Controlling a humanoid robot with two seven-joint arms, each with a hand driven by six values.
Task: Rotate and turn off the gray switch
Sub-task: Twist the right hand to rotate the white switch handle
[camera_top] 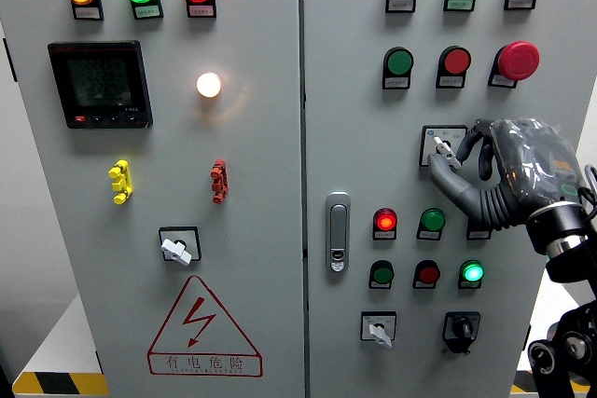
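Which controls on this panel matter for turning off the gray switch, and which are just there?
In play:
- gray rotary switch on its square plate, right door
- right hand, fingers at that switch's knob

Not in play:
- red mushroom-head stop button
- black digital meter
- gray rotary switch on the left door
- lower gray rotary switch
- black rotary knob
- silver door handle

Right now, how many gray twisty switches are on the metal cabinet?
3 gray switches: one low on the left door, one at the right hand's fingertips, one near the right door's bottom. The hand may hide another.
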